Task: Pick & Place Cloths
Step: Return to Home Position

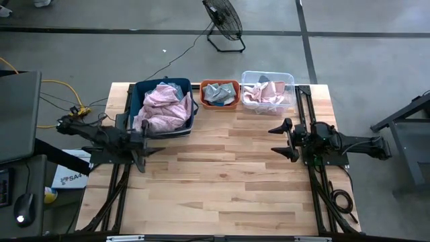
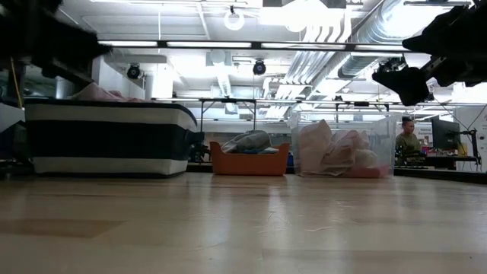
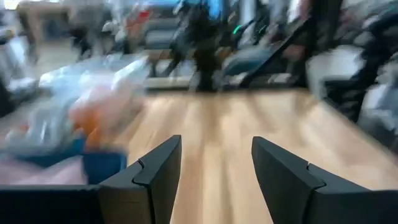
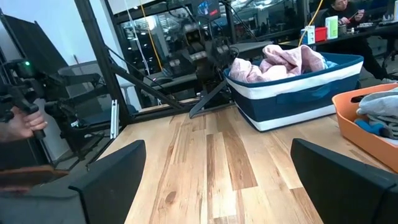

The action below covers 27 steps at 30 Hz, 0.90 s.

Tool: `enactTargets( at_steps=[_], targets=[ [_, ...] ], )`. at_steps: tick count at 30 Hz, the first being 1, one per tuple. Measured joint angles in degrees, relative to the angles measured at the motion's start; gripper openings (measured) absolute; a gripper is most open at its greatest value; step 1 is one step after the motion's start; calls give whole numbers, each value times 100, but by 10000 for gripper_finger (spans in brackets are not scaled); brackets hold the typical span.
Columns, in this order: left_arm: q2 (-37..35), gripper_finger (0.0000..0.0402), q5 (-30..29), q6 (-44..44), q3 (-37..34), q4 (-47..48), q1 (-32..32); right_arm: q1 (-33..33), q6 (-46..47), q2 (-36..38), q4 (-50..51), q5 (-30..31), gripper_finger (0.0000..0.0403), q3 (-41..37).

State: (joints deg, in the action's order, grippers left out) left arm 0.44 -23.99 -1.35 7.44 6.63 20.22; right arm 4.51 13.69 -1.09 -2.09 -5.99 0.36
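Three bins stand along the table's far edge. A pale pink cloth (image 1: 162, 106) is heaped in the navy bin (image 1: 140, 94) and rises above its rim (image 4: 283, 61). A grey-green cloth (image 1: 218, 94) lies in the orange bin (image 1: 220, 84). Coral pink and white cloths (image 1: 263, 93) fill the clear bin (image 1: 289, 81). My left gripper (image 1: 144, 149) hovers open by the navy bin's near left corner, above the table (image 3: 214, 168). My right gripper (image 1: 286, 140) is open (image 4: 217, 180), in the air just nearer than the clear bin. Neither holds anything. No plaid or black cloth shows.
Bare wood tabletop (image 1: 222, 181) spreads between both arms and toward the near edge. A fan (image 1: 223, 20) stands on the floor beyond the table. A person's hand (image 4: 18, 121) shows off the table's near side, and another person (image 2: 407, 137) sits far behind.
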Motion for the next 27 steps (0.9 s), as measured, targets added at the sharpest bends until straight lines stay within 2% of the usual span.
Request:
enactTargets(
  at_steps=[5, 10, 15, 20, 27],
  targets=[
    [-2, 191, 522, -148, 255, 635, -1, 0, 0, -3, -7, 3, 394, 0],
    [-15, 191, 916, -392, 219, 433, -3, 0, 0, -3, -11, 3, 394, 0],
    [-16, 191, 1908, -494, 196, 286, -1, 0, 0, -3, -13, 3, 394, 0],
    [-8, 191, 2270, -515, 197, 269, -1, -2, -1, -3, -15, 3, 394, 0],
    [-9, 191, 2701, -265, -504, -850, -1, -2, 0, -3, -20, 3, 394, 0]
  ],
)
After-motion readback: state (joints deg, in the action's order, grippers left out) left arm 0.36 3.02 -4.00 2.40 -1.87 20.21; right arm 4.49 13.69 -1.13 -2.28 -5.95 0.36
